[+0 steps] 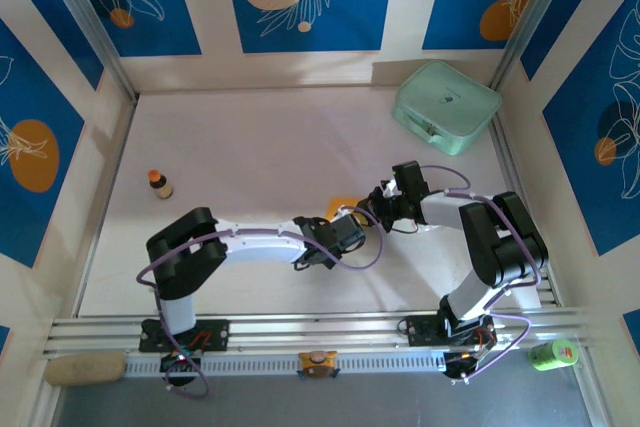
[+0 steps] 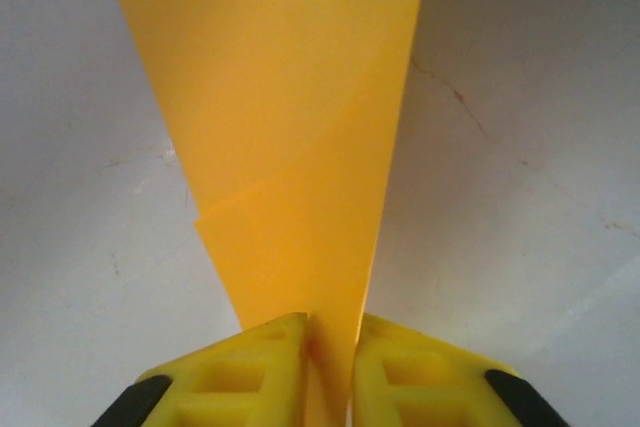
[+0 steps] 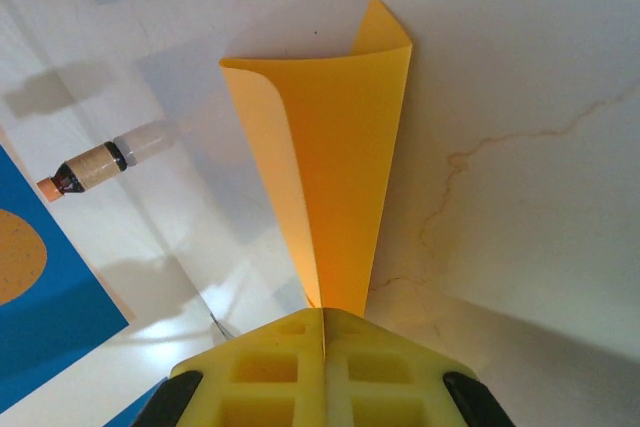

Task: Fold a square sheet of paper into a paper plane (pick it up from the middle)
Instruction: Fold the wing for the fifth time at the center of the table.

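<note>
The square sheet of paper (image 1: 347, 205) is btw both arms, on the near side of the green case (image 1: 446, 107) & a bit left of it. Left jaws are part open round one end, right jaws pinch the other. It's thin, light & bendy, prob tears easy, so hold the folded edge softly

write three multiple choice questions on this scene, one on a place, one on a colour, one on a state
1. Where on the table is the mint-green case? A) far right corner B) near left corner C) between the arm bases
2. What colour is the sheet of paper? A) white B) orange-yellow C) blue
3. How is the right pincer? A) open above the sheet B) shut on nothing C) shut on the sheet
Answers: 1 A, the top view shows it by the far right wall; 2 B, both wrist views show that colour; 3 C, the paper rises from between its closed jaws.
</note>
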You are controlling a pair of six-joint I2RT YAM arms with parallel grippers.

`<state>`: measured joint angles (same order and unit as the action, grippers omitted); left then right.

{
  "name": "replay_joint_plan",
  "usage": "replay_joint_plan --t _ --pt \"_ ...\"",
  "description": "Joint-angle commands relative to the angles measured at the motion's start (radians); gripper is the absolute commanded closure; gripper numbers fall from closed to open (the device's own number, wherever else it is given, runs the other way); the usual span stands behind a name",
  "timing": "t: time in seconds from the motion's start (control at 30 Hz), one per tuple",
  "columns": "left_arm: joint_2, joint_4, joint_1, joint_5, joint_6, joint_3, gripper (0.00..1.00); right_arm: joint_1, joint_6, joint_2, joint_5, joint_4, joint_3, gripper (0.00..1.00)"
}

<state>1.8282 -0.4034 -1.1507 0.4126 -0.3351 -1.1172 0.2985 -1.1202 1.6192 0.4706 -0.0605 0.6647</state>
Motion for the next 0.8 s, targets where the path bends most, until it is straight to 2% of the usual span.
replay_joint_plan --t 0.0,0.07,0.2,0.37,0.43,0.57,0.77 --pt "-0.023 0.000 -0.006 0.005 -0.008 0.010 0.85 -0.004 -0.012 -0.017 0.003 0.005 -0.014 1.00" --pt "-0.023 0.000 -0.006 0.004 -0.008 0.009 0.89 -0.005 -0.012 -0.018 0.002 0.006 -0.015 1.00" --pt "-0.021 0.005 -0.004 -0.002 -0.012 0.012 0.91 -0.005 -0.007 -0.028 0.002 0.008 -0.015 0.97" --pt "-0.021 0.030 0.014 -0.056 -0.037 0.029 0.92 -0.016 0.042 -0.078 -0.032 0.072 -0.007 0.79" --pt "-0.023 0.039 0.026 -0.086 -0.048 0.035 0.90 -0.029 0.072 -0.107 -0.056 0.119 -0.001 0.74" --pt "-0.027 0.073 0.048 -0.153 -0.056 0.054 0.87 -0.067 0.109 -0.157 -0.081 0.188 -0.006 0.70" --pt "-0.024 0.093 0.070 -0.220 -0.062 0.060 0.83 -0.105 0.114 -0.201 -0.074 0.198 -0.037 0.68"
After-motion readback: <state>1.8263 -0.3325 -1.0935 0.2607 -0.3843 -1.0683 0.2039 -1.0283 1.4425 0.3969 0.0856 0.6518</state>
